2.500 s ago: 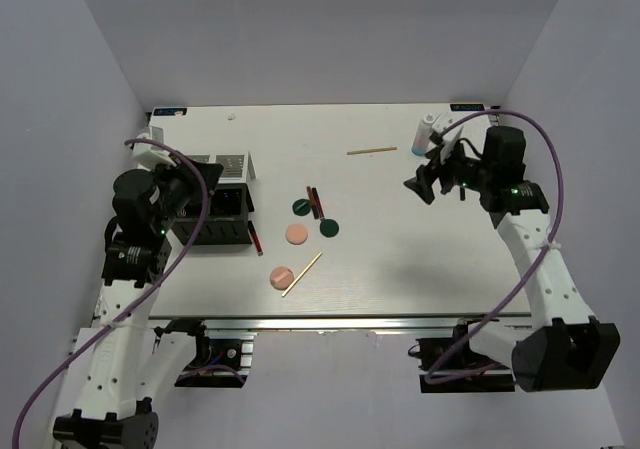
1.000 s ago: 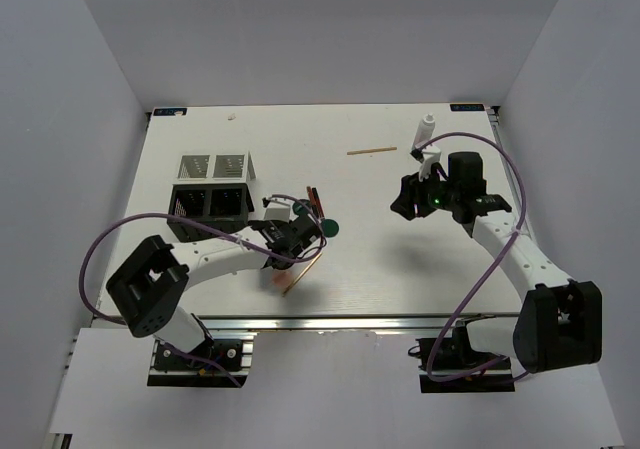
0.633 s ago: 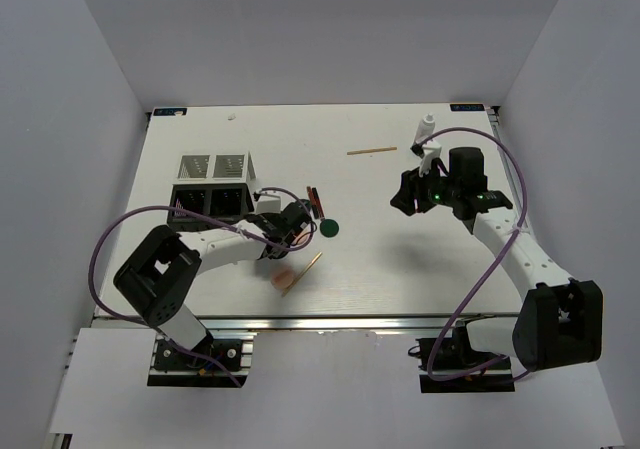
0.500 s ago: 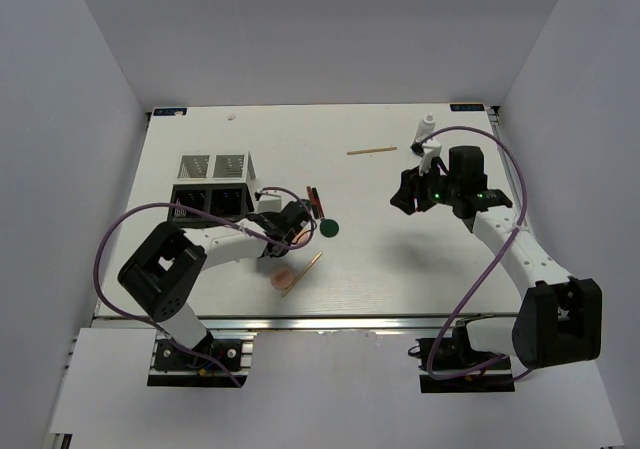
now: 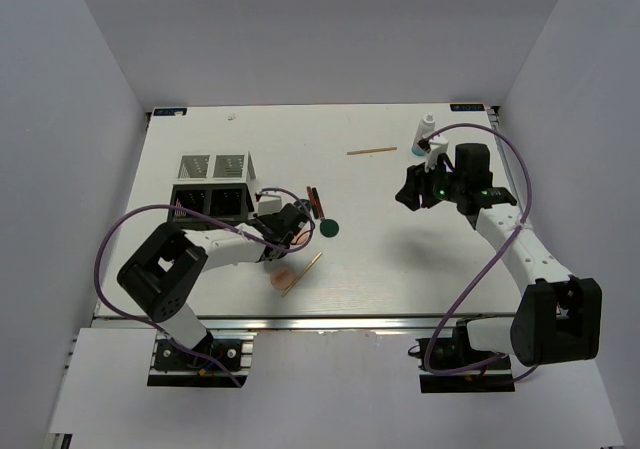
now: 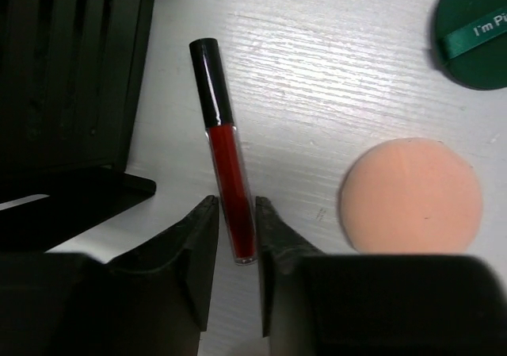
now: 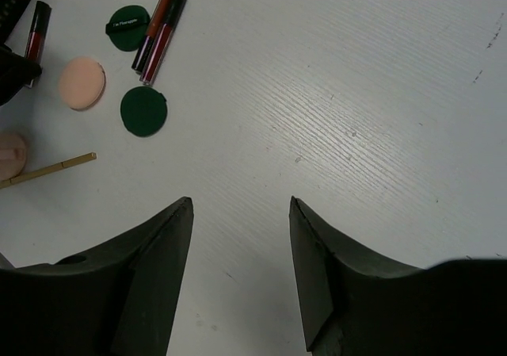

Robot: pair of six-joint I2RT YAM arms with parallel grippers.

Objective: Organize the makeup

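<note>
My left gripper [image 6: 235, 205] is low on the table, its jaws closed round the lower end of a black-and-red stick [image 6: 220, 134] that lies beside the black organizer [image 6: 63, 70]. A peach disc [image 6: 412, 196] and a dark green disc [image 6: 474, 35] lie to its right. In the top view the left gripper [image 5: 284, 231] is right of the organizer [image 5: 210, 194]. The second peach disc [image 5: 282, 277], the other green disc [image 5: 328, 228], two more sticks [image 5: 315, 201], two wooden sticks [image 5: 305, 268] [image 5: 372, 151] and the white-blue bottle [image 5: 425, 134] are spread out. My right gripper [image 7: 240, 205] is open and empty above bare table.
The right wrist view shows the green discs [image 7: 143, 111], a peach disc [image 7: 81, 83] and the paired sticks [image 7: 162, 31] far to its left. The table's far right corner holds the bottle, just behind the right arm [image 5: 470, 184].
My left arm has come down to the table just right of the organizer and settled its jaws round the stick. My right gripper has come down lower over the table.
</note>
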